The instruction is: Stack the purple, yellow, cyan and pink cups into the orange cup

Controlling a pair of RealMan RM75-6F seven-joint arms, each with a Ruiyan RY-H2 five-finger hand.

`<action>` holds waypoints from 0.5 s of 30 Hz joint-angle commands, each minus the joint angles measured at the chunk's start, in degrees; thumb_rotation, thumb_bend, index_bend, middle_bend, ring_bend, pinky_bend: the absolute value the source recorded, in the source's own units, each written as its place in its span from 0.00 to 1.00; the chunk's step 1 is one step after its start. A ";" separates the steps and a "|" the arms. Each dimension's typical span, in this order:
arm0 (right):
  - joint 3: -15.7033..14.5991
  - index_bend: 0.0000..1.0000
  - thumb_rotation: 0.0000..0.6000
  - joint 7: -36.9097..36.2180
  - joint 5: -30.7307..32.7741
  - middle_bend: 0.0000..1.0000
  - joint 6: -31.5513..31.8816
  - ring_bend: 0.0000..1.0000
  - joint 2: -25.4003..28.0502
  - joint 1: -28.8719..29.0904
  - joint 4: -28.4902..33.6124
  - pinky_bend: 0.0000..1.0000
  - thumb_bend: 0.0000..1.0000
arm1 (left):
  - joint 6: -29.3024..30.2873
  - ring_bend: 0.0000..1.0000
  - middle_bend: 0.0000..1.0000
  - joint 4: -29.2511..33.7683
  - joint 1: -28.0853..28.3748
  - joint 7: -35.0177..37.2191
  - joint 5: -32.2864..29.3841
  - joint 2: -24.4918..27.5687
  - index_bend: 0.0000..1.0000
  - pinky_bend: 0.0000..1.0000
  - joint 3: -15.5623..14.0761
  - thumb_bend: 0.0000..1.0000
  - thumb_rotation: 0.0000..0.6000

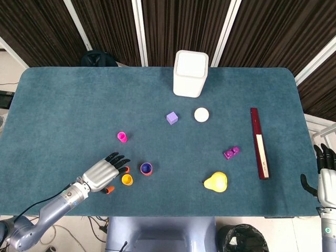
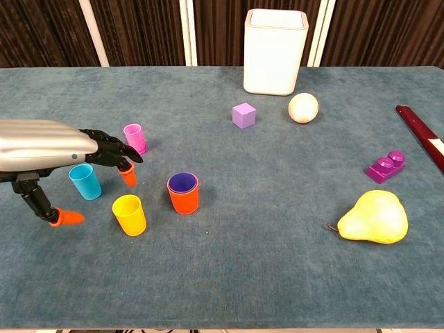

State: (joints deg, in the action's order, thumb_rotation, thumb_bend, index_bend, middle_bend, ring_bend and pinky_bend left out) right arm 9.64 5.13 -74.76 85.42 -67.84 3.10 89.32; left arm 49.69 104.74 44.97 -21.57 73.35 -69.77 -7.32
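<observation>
The purple cup [image 2: 182,182] already sits inside the orange cup [image 2: 184,198], near the counter [image 1: 63,105] front. The left hand [image 2: 48,149] hovers empty, fingers spread, over the cyan cup [image 2: 84,182], likely lining up a grasp. The yellow cup [image 2: 130,214] stands at the orange cup's 8 o'clock, the pink cup [image 2: 134,138] at its 11. The right hand [image 1: 326,176] waits off the counter's edge, holding nothing.

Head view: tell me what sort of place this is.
Probably a robot lab test bench: a teal felt-covered table against dark curtains, set with toy props like small stacking cups and a plastic pear.
</observation>
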 commanded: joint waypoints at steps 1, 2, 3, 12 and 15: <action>0.01 0.04 1.00 -0.07 0.03 0.00 -0.02 0.04 0.03 -0.01 0.01 0.02 0.42 | -0.24 0.00 0.06 -0.93 -0.20 -0.02 -0.29 -0.76 0.26 0.00 0.28 0.26 1.00; 0.01 0.04 1.00 -0.08 0.05 0.00 -0.04 0.04 0.03 -0.01 0.01 0.02 0.42 | -0.32 0.00 0.06 -1.08 -0.21 -0.03 -0.34 -0.89 0.26 0.00 0.30 0.26 1.00; 0.00 0.04 1.00 -0.08 0.08 0.00 -0.08 0.04 0.04 -0.02 0.01 0.02 0.42 | -0.49 0.00 0.06 -1.41 -0.22 -0.10 -0.41 -1.17 0.27 0.00 0.35 0.26 1.00; 0.20 0.04 1.00 -0.16 0.34 0.00 0.11 0.04 0.12 -0.11 0.06 0.02 0.42 | -0.80 0.00 0.06 -3.65 -0.17 -0.82 -0.58 -3.96 0.29 0.00 1.62 0.27 1.00; 0.21 0.04 1.00 -0.20 0.44 0.00 0.05 0.04 0.15 -0.12 0.06 0.02 0.42 | -1.09 0.00 0.06 -4.13 -0.05 -1.27 -0.74 -4.71 0.30 0.00 1.88 0.27 1.00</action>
State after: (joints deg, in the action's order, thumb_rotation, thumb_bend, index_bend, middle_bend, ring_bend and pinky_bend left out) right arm 9.85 4.94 -74.31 85.47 -67.70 2.98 89.37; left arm 48.70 100.75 44.88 -22.71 72.68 -74.33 -5.54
